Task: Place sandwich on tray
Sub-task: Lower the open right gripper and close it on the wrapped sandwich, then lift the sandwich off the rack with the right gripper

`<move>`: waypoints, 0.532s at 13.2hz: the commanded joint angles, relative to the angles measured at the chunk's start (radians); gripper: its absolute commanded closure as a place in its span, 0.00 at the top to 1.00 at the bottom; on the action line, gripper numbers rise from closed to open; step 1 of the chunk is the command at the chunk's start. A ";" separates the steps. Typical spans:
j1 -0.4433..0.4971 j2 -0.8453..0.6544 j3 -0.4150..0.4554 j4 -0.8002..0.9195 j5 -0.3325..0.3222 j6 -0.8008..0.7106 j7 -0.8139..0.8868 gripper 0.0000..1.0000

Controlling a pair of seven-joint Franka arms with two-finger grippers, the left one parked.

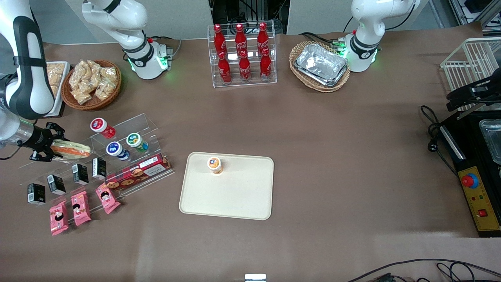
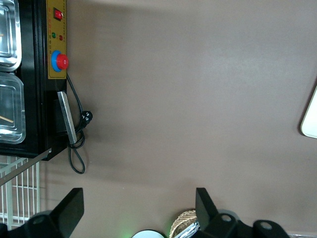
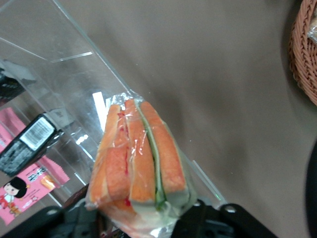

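High front overview of the whole table (image 1: 313, 129); right wrist view close above the sandwich (image 3: 138, 158) between the jaws.

The black two-finger gripper (image 1: 49, 145) is closing on the clear-wrapped sandwich (image 1: 72, 149), above the clear acrylic stand, which has pale bread, orange stripes and a thin green line. The flat rectangular tray (image 1: 227, 196) is plain cream. The small bottle (image 1: 215, 165) on it has an orange-and-white lid.

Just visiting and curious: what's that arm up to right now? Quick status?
Gripper closing on sandwich, above the clear stepped shelf. Tray waiting mid-table. Small orange-capped bottle stands on tray; room left beside it.
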 commanded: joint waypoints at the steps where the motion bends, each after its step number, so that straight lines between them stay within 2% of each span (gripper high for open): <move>1: 0.008 -0.029 0.008 -0.028 -0.025 0.039 0.014 0.18; 2: 0.008 -0.032 0.011 -0.026 -0.028 0.039 0.003 0.07; 3: 0.006 -0.041 0.013 -0.025 -0.026 0.039 -0.027 0.03; 7: 0.006 -0.114 0.017 0.015 -0.016 -0.034 -0.272 0.00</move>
